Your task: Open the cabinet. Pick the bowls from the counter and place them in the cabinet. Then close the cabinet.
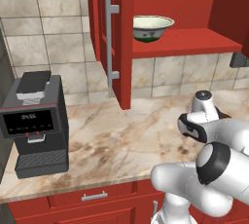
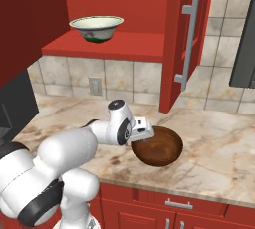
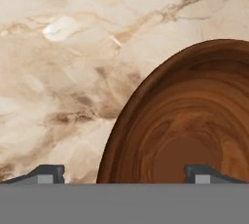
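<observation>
One coffee machine (image 1: 36,123) beside cabinet (image 1: 121,38).

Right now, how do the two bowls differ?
The cream-green bowl sits on the shelf inside the open cabinet; the wooden bowl sits on the counter. One is pale with a dark outer band, the other plain dark brown. Both are round, upright and similar in size.
</observation>
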{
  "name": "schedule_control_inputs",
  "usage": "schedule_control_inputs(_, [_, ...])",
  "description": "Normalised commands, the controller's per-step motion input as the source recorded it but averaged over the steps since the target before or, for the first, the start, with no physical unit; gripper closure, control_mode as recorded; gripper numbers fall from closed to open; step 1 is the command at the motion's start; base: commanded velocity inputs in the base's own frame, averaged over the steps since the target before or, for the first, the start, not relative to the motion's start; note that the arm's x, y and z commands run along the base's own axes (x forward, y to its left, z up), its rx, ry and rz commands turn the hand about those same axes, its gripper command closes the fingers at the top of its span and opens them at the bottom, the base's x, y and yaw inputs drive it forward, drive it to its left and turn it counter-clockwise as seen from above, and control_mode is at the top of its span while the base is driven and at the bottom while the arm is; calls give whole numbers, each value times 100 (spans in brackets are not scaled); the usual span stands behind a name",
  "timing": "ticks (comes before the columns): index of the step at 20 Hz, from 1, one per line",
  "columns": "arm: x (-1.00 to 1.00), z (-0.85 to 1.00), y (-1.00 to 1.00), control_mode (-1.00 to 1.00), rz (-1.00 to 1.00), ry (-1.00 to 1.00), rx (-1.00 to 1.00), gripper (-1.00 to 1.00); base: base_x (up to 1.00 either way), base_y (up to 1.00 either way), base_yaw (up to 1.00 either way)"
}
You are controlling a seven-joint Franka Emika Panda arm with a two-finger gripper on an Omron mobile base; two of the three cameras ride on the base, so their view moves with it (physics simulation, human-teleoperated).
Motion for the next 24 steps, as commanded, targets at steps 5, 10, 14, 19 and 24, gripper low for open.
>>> schedule_control_inputs(5, [0, -14, -11, -100, 0, 2, 7, 100, 0, 0, 0])
schedule_control_inputs(10, [0, 0, 0, -100, 0, 0, 0, 100, 0, 0, 0])
schedule_control_inputs(14, [-3, 11, -2, -100, 0, -3, 0, 100, 0, 0, 0])
schedule_control_inputs(19, [-28, 78, 0, -100, 5, -17, 0, 100, 0, 0, 0])
schedule_control_inputs(24, [-42, 100, 0, -100, 10, -20, -2, 100, 0, 0, 0])
